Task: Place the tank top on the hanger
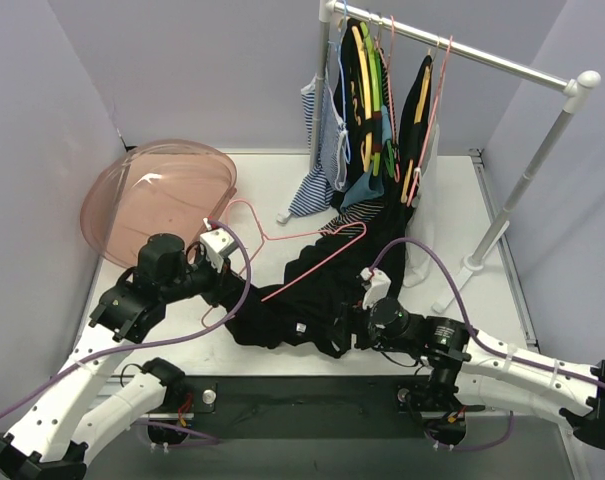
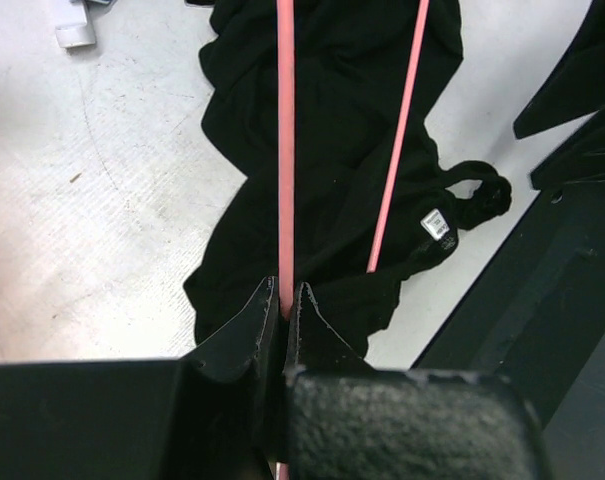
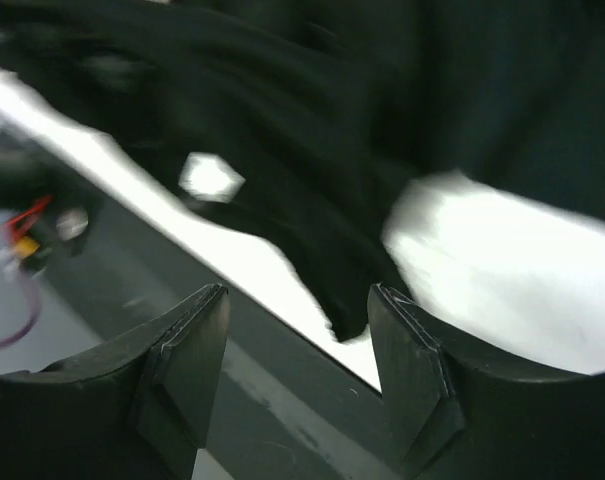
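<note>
table (image 1: 272, 185): white, matte, faintly scuffed. a dark strip (image 1: 312, 400) runs along its near edge.

rack (image 1: 452, 48): white tube frame at the far right, hung with other garments on yellow, green and pink hangers. not part of this job.

basin (image 1: 152, 195): translucent pink, round, tipped at the far left.

tank top (image 1: 282, 310): sits mid-table near the front edge, bunched and creased. soft black knit, limp, with a thin strap loop (image 2: 477, 190) trailing to one side.

hanger (image 2: 285, 150): thin pink wire, triangular with a curved hook. it lies across the top of the fabric, with one end already under the cloth.

left gripper (image 2: 283, 300): clenched on one hanger wire, jaws pressed flat to it.

right gripper (image 3: 297, 335): released, jaws apart, low at the near hem. a tongue of black cloth lies ahead of the gap, nothing pinched. this view is blurred.

label (image 2: 436, 222): tiny white tag near the strap.

risks, as i judge them:
- the pinch may take both layers at once, which would close the opening against the hanger.
- the wire is slick and held at one point, so it may swivel in the jaws.
- the narrow strap could slide off the sloped shoulder.
- the hem lies close to the dark strip, black on black, so it is easy to misjudge.
</note>
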